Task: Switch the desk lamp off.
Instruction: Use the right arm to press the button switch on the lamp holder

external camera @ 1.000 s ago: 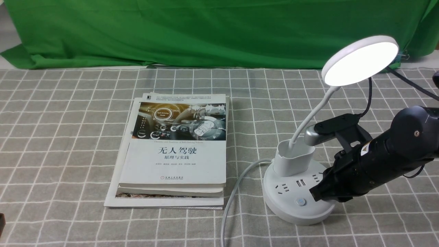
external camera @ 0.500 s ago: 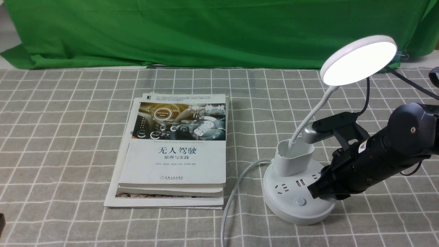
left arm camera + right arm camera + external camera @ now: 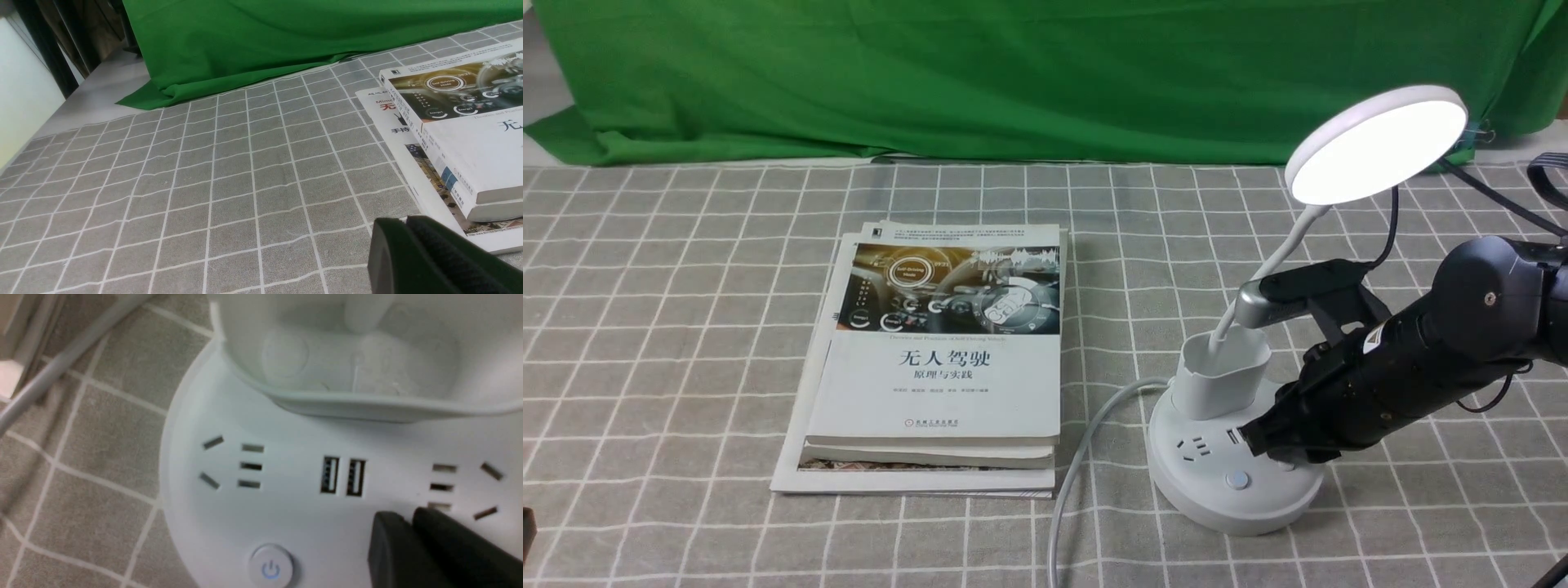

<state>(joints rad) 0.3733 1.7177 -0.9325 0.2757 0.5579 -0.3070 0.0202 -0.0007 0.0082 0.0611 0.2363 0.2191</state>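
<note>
Lamp (image 3: 1376, 147) lit; nothing done yet. Our right pincer (image 3: 1250, 441) part open, empty, over base (image 3: 1201, 494); power button (image 3: 1238, 479) just beside tip. We judge press remains.

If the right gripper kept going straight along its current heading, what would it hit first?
Most likely the wide round base of the white plastic desk lamp: the partly open right gripper points down at its top face beside socket slots, not at the power button. The remaining gap is unclear.
</note>
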